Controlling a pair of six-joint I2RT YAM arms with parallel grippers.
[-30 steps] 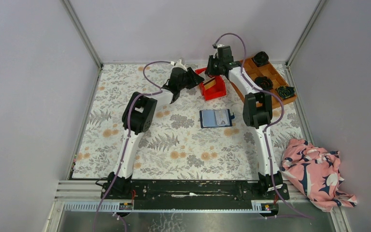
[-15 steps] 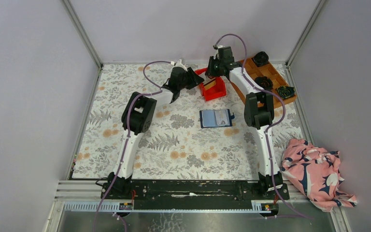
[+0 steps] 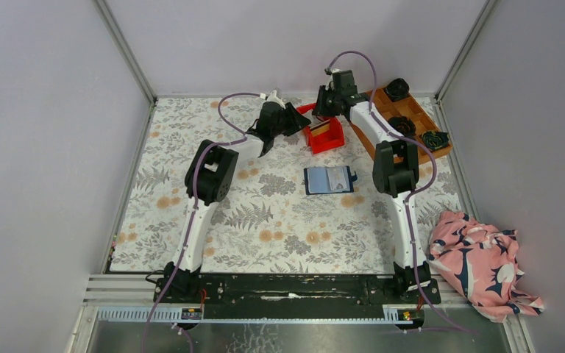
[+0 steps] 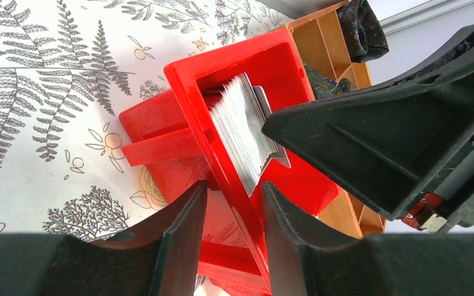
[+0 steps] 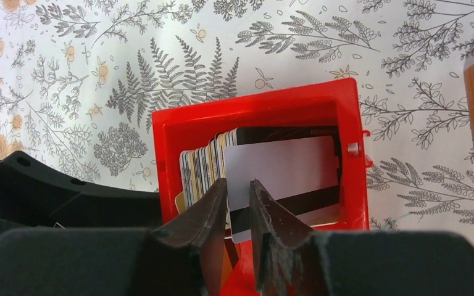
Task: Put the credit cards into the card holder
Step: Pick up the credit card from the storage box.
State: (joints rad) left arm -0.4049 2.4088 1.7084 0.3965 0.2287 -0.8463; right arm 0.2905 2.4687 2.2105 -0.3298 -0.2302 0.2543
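The card holder (image 3: 329, 179), a navy wallet, lies open on the floral cloth mid-table. Behind it stands a red bin (image 3: 325, 134) with the credit cards (image 3: 320, 126) in it. My left gripper (image 3: 301, 121) (image 4: 234, 188) is partly open around the bin's near wall (image 4: 234, 61), one finger on each side. Inside, a stack of cards (image 5: 200, 166) stands on edge, and a white card (image 5: 284, 166) with a black stripe leans apart from it. Just above that card's left edge my right gripper (image 3: 322, 107) (image 5: 237, 185) hangs narrowly open, with nothing clamped.
A wooden grid tray (image 3: 404, 118) with dark rolled bundles (image 3: 399, 88) sits right of the bin, close to the right arm. Pink floral fabric (image 3: 485, 265) lies off the cloth at the near right. Enclosure walls stand on three sides.
The right arm's elbow has shifted slightly to the right. Both grippers and the bin stay where they were.
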